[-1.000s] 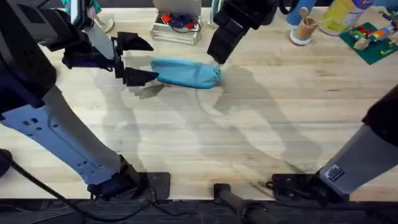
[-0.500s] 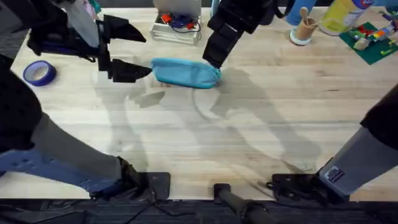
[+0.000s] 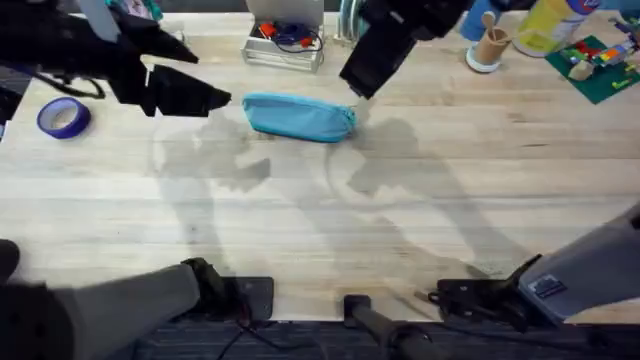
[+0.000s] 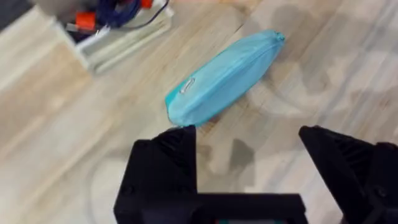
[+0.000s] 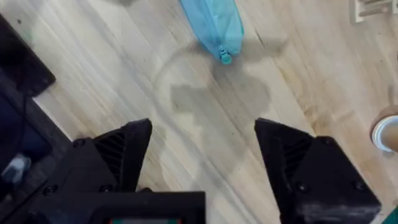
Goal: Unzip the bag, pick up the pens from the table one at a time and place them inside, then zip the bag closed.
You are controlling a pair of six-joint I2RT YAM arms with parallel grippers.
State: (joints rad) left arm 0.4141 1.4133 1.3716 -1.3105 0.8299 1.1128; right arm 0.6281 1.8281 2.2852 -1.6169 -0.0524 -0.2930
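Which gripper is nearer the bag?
Left, narrowly. The right gripper hangs open well above the bag's far-right end. The left gripper sits open off its left end, well above it.

Table [image 3: 330, 230]: pale wood planks, visible grain. Lying on it: bag [image 3: 298, 116], turquoise, on its side toward the far middle; clear tray [image 3: 285, 45] with orange and blue items just behind the bag; blue tape roll [image 3: 63, 117] at the left edge; cup [image 3: 487, 50] holding sticks at far right; green mat [image 3: 600, 66] with small bricks in the far right corner.
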